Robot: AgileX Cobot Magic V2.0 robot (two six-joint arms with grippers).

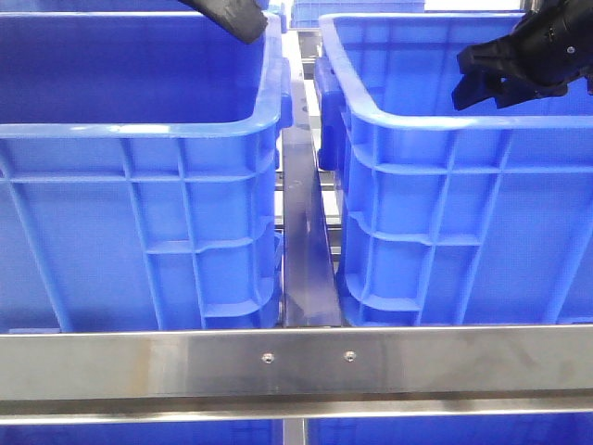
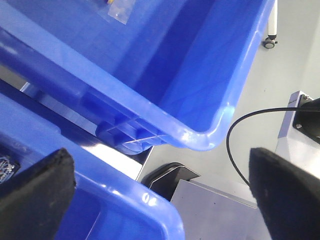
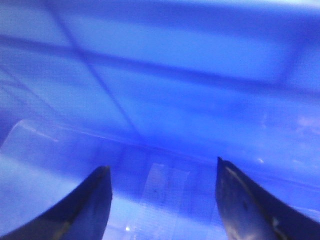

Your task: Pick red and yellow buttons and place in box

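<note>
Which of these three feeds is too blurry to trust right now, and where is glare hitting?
Right wrist view: soft and washed in blue, the right gripper open, crate floor out of focus. Left wrist view: sharper, glare on the box rim, left gripper fingertips blurred. Front view: sharpest, with reflections on the steel rail.

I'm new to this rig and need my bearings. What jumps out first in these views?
Two big blue crates fill the front view, the left crate and the right crate, parted by a metal rail. The right gripper hangs open over the right crate; the left gripper is open too.
</note>
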